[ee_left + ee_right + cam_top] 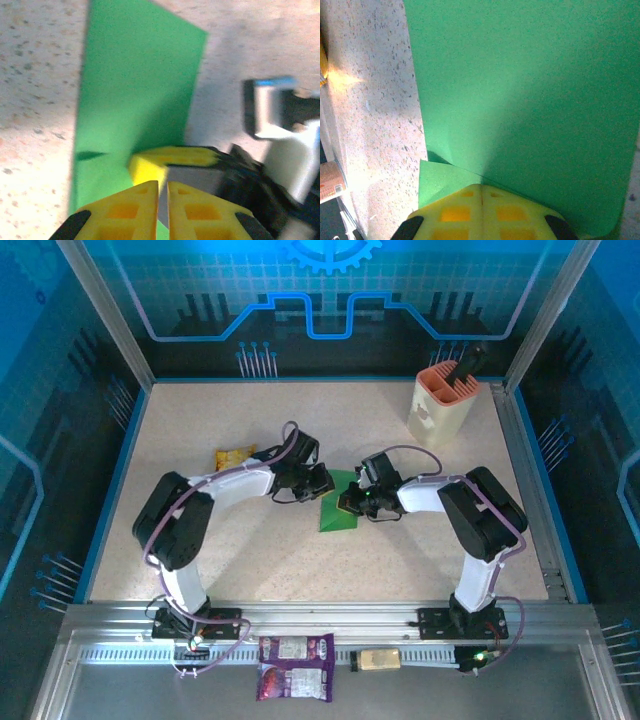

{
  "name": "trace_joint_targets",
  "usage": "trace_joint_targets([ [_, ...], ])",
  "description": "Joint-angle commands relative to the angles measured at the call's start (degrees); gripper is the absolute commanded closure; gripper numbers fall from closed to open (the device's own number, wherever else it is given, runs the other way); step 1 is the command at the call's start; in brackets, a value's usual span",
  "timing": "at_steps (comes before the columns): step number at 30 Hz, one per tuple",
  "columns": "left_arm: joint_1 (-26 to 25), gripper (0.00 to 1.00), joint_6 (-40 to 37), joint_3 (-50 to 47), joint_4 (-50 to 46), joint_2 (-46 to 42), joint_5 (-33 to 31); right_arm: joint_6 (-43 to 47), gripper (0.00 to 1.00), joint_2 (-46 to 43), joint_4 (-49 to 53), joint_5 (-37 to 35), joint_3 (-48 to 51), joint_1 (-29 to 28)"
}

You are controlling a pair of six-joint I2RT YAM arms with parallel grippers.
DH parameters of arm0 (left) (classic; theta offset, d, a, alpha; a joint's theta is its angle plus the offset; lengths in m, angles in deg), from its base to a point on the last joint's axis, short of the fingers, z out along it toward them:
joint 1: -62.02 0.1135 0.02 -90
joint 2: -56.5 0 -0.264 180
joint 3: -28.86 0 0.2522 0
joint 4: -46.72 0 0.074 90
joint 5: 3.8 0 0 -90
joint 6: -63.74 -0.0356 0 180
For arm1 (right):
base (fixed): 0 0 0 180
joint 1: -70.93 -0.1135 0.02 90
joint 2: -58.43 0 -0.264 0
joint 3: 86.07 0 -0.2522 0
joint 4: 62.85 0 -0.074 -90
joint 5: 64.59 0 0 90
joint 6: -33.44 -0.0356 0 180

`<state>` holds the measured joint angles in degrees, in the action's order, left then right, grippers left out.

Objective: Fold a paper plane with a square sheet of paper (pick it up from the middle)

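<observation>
Currently sheet [335, 516] lies right of packet [235, 457], slightly nearer, one part raised. Beyond sheet from packet, right gripper [481, 192] is clamped on its middle. Between packet and sheet, left gripper [163, 187] shows a slim slit between jaws; I cannot tell whether it grips. Risk: opposing pulls tear the sheet or skew the crease.

Speckled beige table [250, 560], blue-lit printed walls [320, 300], metal rail [350, 625] along near edge
</observation>
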<state>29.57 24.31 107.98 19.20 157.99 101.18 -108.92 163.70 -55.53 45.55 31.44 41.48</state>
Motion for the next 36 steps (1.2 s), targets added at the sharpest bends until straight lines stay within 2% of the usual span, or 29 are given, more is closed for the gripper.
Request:
trace_joint_targets([
  [1, -2.2, 0.86, 4.1, -4.4, 1.7, -2.7, 1.6, -0.9, 0.97, 3.7, 7.8, -7.1, 2.9, 0.2],
  [6, -4.1, 0.87, 9.4, -10.3, 7.1, -3.3, 3.7, -1.3, 0.97, 4.1, 8.0, -6.9, 2.9, 0.2],
  [14, -4.6, 0.90, 10.8, -12.2, 10.2, -1.5, 5.0, -1.4, 0.97, 4.2, 7.6, -6.9, 3.2, 0.2],
  [25, -5.0, 0.90, 9.6, -9.6, 9.9, 2.7, 5.5, -1.4, 0.97, 4.4, 7.6, -6.5, 3.2, 0.2],
  [36, -5.0, 0.91, 7.4, -10.2, 6.9, 3.2, 2.6, -1.2, 0.97, 5.0, 8.2, -6.7, 2.8, 0.2],
])
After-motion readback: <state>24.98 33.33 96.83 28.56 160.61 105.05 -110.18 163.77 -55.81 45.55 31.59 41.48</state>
